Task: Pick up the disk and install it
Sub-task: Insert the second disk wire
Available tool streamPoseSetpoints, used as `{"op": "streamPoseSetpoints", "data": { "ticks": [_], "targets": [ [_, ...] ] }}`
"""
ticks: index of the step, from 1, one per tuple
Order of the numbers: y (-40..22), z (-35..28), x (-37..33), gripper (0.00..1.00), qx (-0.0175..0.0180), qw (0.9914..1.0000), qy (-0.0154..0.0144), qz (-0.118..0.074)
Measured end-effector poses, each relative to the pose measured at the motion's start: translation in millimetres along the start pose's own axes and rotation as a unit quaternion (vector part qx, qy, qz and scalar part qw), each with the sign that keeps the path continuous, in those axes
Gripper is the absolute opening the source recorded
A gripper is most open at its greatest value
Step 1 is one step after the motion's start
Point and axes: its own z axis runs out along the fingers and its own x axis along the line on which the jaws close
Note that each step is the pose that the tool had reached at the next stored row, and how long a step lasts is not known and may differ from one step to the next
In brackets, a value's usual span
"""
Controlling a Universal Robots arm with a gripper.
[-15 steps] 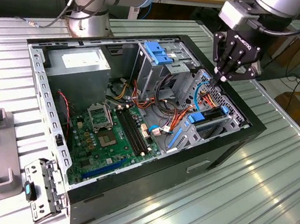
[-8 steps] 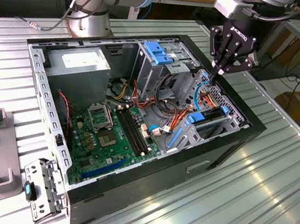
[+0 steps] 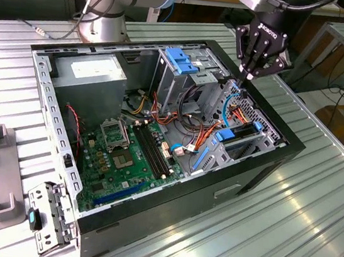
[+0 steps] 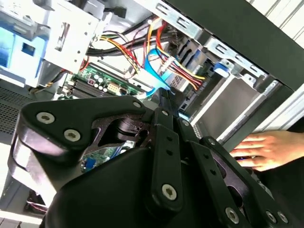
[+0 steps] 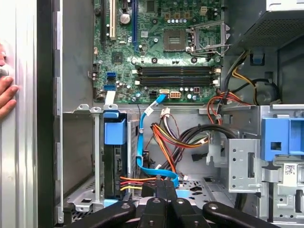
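disk (image 5: 114,159) seated in bay | pincer (image 5: 165,190) above | hand (image 5: 6,92) beside case

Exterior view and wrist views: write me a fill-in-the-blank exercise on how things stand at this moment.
1. The gripper hangs over the open computer ___.
2. The disk sits in a bay, and its end tab is coloured ___.
3. In both wrist views a person's ___ is beside the case.
Missing words: case; blue; hand.
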Motion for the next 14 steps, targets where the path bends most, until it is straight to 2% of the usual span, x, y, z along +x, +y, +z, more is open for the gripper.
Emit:
{"op": "streamPoseSetpoints", "data": {
  "ticks": [2, 3, 5, 6, 7, 9, 10, 11, 13, 14],
  "targets": [
    [-0.6, 0.5, -1.8, 0.11, -0.0006, 0.99989, 0.0146, 0.0],
    [-0.9, 0.8, -3.0, 0.17, -0.0009, 0.99966, 0.026, -0.001],
    [-1.4, 1.6, -6.3, 0.29, -0.0012, 0.99917, 0.0408, -0.001],
    [-1.5, 2.3, -8.0, 0.29, -0.0013, 0.99904, 0.0437, -0.001],
    [-1.7, 3.3, -10.4, 0.36, -0.0013, 0.99892, 0.0465, -0.001],
    [-1.9, 4.7, -13.8, 0.36, -0.0013, 0.99866, 0.0516, -0.001],
    [-2.0, 5.4, -15.0, 0.36, -0.0013, 0.99845, 0.0556, -0.002],
    [-1.9, 6.2, -16.3, 0.36, -0.0014, 0.99793, 0.0643, -0.002],
    [-2.0, 7.3, -17.5, 0.36, -0.0014, 0.99721, 0.0746, -0.002],
    [-1.9, 7.9, -18.2, 0.36, -0.0014, 0.99669, 0.0812, -0.002]
  ]
}}
